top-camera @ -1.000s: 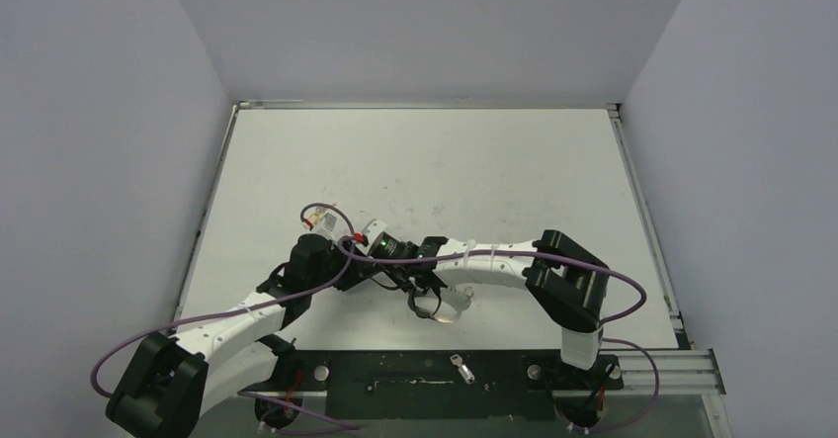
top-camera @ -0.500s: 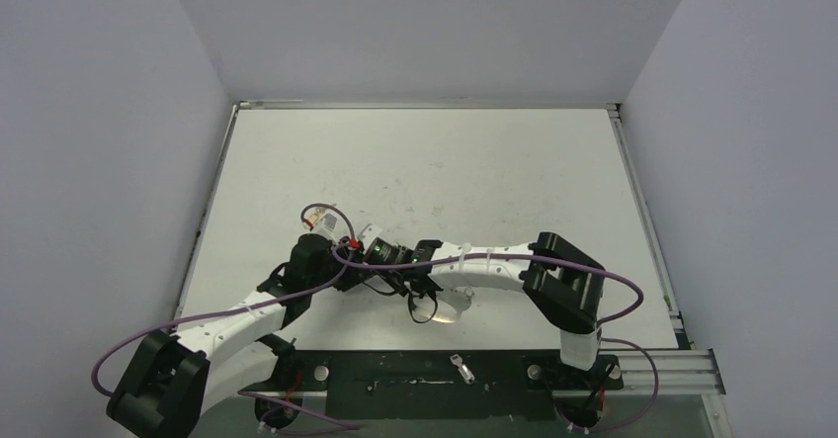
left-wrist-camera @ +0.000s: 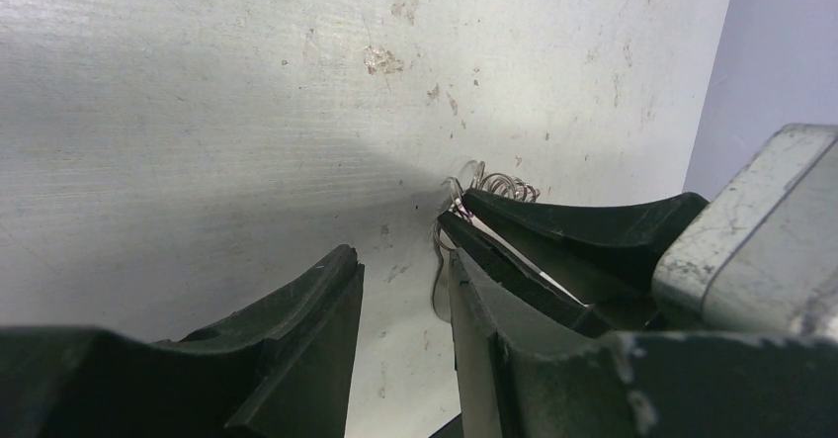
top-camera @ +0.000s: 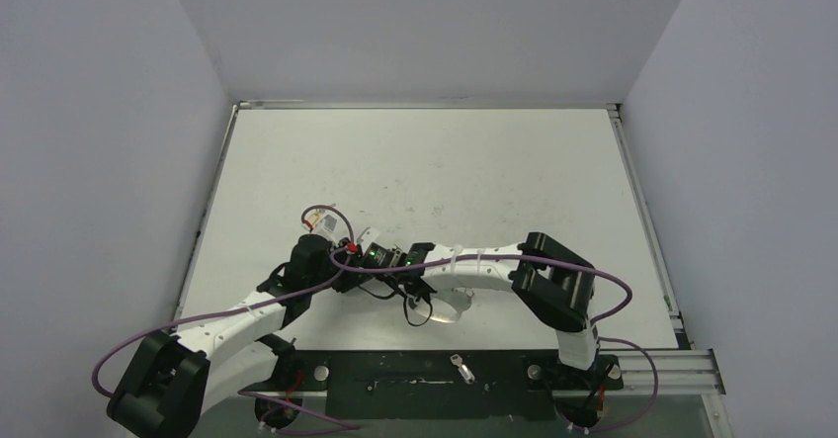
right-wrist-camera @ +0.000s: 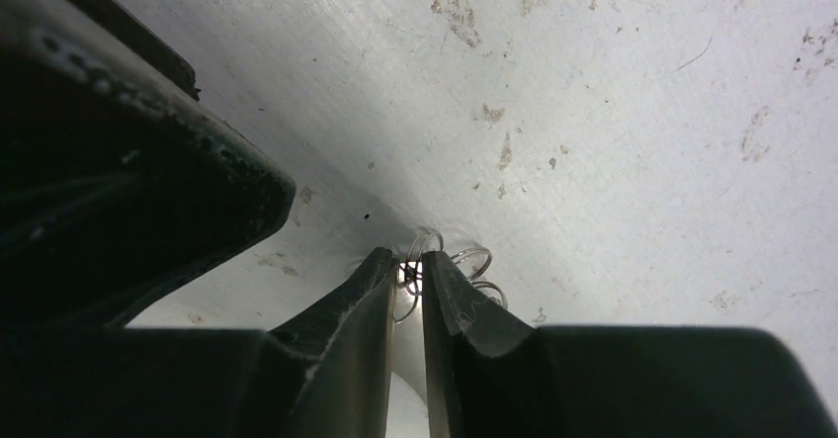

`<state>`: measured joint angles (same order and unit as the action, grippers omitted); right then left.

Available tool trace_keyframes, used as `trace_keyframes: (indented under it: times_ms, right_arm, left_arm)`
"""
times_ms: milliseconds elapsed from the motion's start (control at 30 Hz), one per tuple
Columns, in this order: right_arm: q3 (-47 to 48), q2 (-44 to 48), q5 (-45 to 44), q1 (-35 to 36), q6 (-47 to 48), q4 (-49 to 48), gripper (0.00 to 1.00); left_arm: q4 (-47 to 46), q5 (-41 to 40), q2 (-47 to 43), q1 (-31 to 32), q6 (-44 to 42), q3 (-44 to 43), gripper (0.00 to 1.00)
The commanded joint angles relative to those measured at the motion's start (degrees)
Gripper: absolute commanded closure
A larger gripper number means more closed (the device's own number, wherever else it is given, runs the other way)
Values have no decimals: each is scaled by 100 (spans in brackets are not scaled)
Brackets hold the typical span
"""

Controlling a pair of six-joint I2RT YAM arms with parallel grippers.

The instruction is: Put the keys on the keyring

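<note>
Obs.: both arms meet low over the tabletop (top-camera: 445, 161), close to its near edge, left of centre. The keyring (top-camera: 420, 317) lies flat there, under the right wrist.

Right gripper (right-wrist-camera: 408, 270): clenched on the chain (right-wrist-camera: 472, 258). The small wire rings are pinched at the very fingertips and the rest fan out on the surface just beyond.

Left gripper (left-wrist-camera: 400, 260): released, jaws apart and nothing between them. It sits just beside the right fingertips, with a strand of ring wire by its inner finger.

Key (top-camera: 460, 367): one silver key lies on the black plate (top-camera: 395, 369) between the arm bases, off the near edge and well apart from the keyring. No other key is in view.

Judgement: the step in hand is securing and presenting the chain. No key is threaded yet.

Notes for doing it well:
- The tip pinch on thin wire looks marginal, so lift slowly to keep the rings from slipping out.
- Raise the chain clear of the tabletop so one ring hangs free.
- Bring the left jaws onto a single ring, not the bunch.
- Keep the two sets of fingers from colliding, as clearance is slight.
- Fetch the key only once the ring is held steady.
</note>
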<state>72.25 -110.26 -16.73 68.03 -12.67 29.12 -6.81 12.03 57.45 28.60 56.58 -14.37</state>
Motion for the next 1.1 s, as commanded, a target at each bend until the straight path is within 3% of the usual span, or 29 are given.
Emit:
trace_keyframes:
  times_ms: [0, 133, 367, 700, 1067]
  right_arm:
    - [214, 16, -367, 104, 43, 121, 87]
    - [152, 215, -379, 112, 59, 86, 99]
    - [-227, 1120, 88, 17, 185, -247, 100]
    - [-943, 2550, 2981, -934, 215, -1104, 100]
    - [-864, 3155, 4633, -1192, 790, -927, 100]
  left_arm:
    - [-146, 54, -54, -19, -139, -55, 64]
    - [-146, 37, -85, -14, -261, -59, 65]
    - [-165, -6, -475, -21, -843, -57, 65]
    - [-537, 320, -1865, -5, -2042, 23, 68]
    - [-2004, 1380, -3081, 27, -3586, 515, 67]
